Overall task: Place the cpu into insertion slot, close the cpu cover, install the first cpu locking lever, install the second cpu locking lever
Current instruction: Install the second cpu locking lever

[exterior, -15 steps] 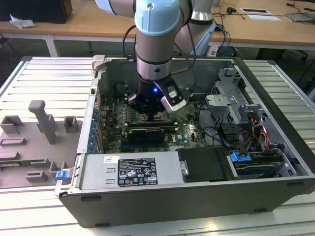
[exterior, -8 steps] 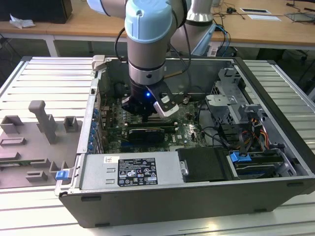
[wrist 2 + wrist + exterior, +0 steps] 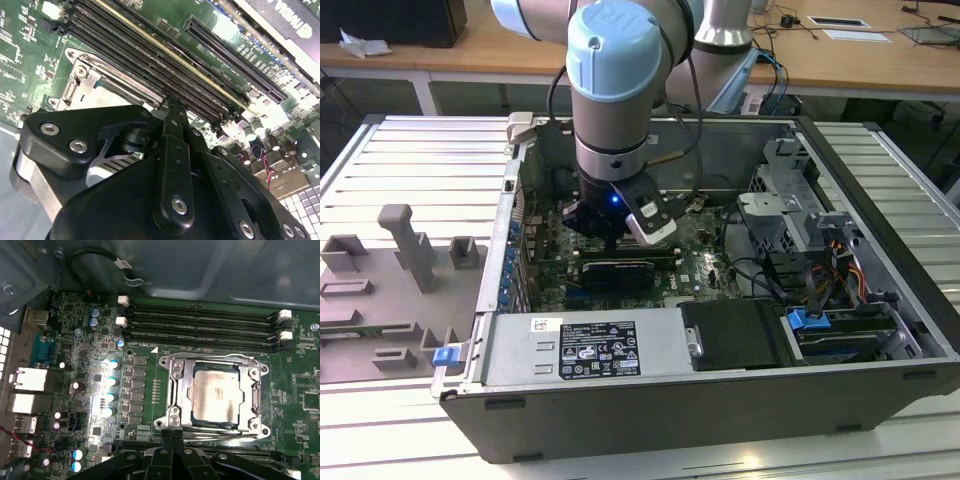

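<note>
Tool [image 3: 172, 439] fingers together, touching cpu cover [image 3: 176, 371] edge

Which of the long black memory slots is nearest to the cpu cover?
The lowest of the four memory slots in the first wrist view: it runs directly along the cpu cover, while the other three lie beyond it, toward the case wall.

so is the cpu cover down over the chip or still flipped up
Down. In the first wrist view the cpu cover lies flat around the cpu, whose silver top shows through its cut-out.
</note>
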{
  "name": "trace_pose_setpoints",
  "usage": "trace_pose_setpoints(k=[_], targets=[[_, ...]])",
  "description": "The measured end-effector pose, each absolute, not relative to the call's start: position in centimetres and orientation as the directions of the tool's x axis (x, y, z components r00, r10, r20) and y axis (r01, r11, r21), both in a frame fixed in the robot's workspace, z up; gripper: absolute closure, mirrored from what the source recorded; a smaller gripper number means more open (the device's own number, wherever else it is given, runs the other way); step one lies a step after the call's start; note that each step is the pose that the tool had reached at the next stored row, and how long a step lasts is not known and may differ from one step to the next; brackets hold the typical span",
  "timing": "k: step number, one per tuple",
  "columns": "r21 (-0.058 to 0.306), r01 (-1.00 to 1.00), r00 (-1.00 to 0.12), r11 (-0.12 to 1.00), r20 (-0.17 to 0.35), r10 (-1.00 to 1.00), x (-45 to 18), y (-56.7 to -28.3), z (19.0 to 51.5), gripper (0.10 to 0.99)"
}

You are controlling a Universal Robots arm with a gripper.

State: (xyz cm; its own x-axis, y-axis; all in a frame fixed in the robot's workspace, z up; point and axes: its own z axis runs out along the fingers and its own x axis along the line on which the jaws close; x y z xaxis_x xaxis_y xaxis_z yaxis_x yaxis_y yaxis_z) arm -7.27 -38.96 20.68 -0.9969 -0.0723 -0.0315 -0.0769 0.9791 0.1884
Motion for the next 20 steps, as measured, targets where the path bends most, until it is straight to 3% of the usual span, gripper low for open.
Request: trace_pose_setpoints(k=[13, 20], targets=[[0.241, -0.079, -0.997, 0.967, -0.036, -0.073, -7.78, -39.2, 20.04, 0.98], [0.249, -0.08, -0.997, 0.965, -0.036, -0.073, -7.91, -39.21, 19.74, 0.98]])
